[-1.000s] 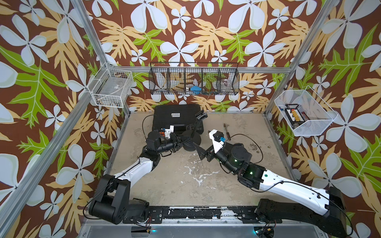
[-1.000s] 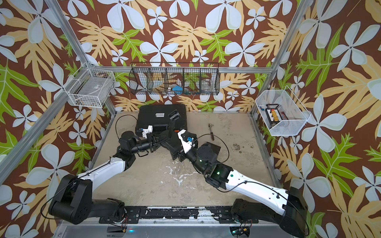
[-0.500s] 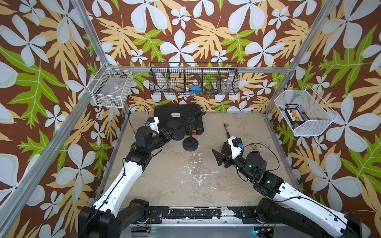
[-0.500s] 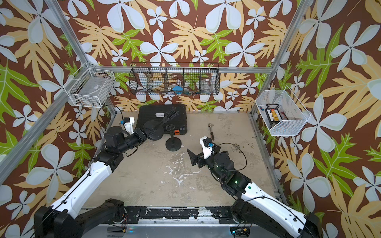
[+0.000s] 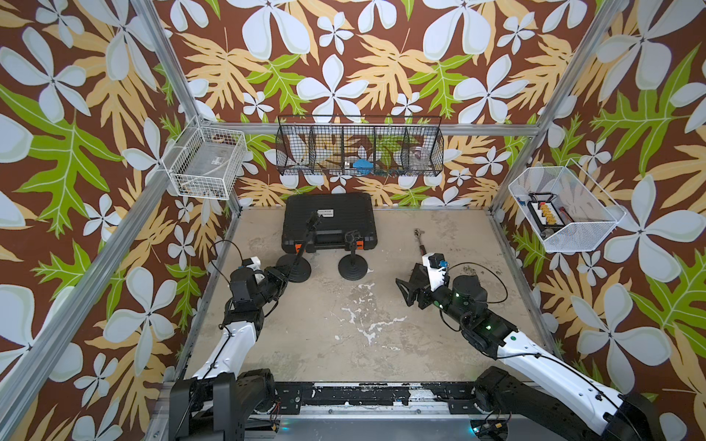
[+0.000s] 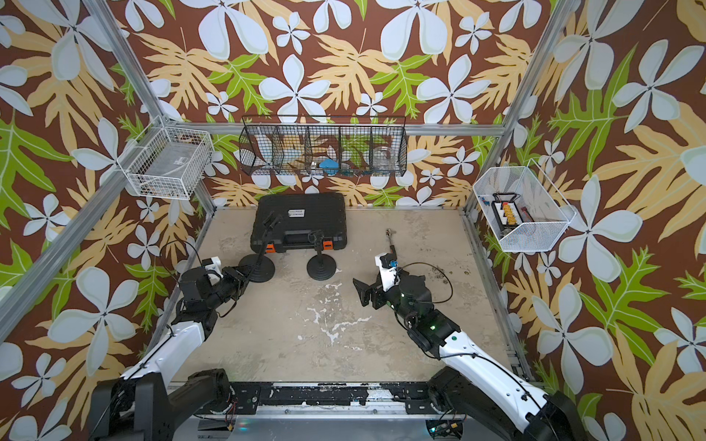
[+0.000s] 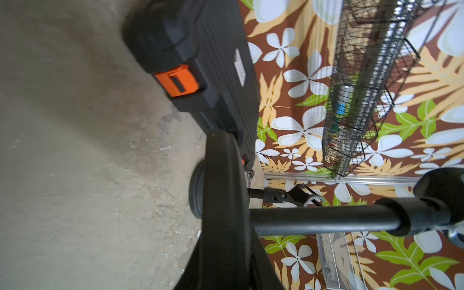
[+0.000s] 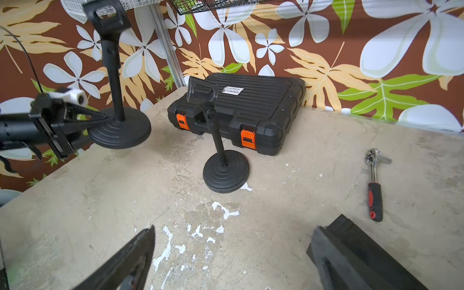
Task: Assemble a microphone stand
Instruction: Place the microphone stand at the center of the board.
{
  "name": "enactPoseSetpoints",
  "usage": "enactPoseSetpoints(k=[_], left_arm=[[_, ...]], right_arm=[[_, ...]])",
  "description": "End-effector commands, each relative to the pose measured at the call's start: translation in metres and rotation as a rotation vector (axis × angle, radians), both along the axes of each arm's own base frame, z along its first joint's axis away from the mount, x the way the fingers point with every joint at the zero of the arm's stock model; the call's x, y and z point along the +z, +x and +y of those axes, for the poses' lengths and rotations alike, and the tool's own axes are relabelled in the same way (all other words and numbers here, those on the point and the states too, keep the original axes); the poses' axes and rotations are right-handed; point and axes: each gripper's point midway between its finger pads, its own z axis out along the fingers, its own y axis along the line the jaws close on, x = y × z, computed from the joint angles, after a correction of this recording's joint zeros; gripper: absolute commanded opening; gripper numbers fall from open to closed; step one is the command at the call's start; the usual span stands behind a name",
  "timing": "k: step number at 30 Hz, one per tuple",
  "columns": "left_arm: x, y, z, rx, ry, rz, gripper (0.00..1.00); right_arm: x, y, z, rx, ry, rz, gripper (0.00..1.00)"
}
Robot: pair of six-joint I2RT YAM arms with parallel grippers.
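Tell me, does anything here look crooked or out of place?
One microphone stand leans, its base pinched by the left jaws and seemingly off the table; the other stand sits upright. A ratchet lies loose.

The stand pinched in my left claw has its base cropped at the edge of my left wrist view. There the base covers most of the second stand beyond that claw, and I cannot make out my own fingers. The pole is cropped too, and the case past the claw is smeared. The fingers of my right claw are cut off by the frame edge. In both top views the handle end of the ratchet slips behind that claw. The contents of the wire basket are too small to name.
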Motion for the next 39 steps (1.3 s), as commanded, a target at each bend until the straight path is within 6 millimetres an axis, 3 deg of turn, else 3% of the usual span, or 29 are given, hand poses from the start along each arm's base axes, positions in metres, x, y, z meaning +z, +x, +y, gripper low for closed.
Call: enactPoseSetpoints(k=[1,4,21,31,36,39], left_arm=[[0.020,0.007,-0.004,-0.047,-0.044,-0.147,0.00],[0.001,0.009,-0.007,-0.068,-0.084,-0.123,0.00],[-0.054,0.020,-0.009,-0.095,-0.117,-0.025,0.01],[-0.085,0.020,-0.006,-0.077,-0.102,0.062,0.21],[-0.103,0.018,-0.002,-0.074,-0.052,0.147,0.39],[-0.112,0.015,0.006,-0.062,0.030,0.213,0.45]], right_arm=[[0.011,-0.001,0.008,0.049,0.049,-0.021,0.98],[0.009,0.001,0.009,0.051,0.044,-0.013,0.98],[-0.001,0.006,0.004,0.034,0.017,0.009,0.99],[-0.005,0.012,0.001,0.025,0.001,0.038,0.99],[-0.007,0.016,-0.002,0.009,0.001,0.043,1.00],[-0.012,0.022,-0.008,-0.025,-0.012,0.055,1.00]])
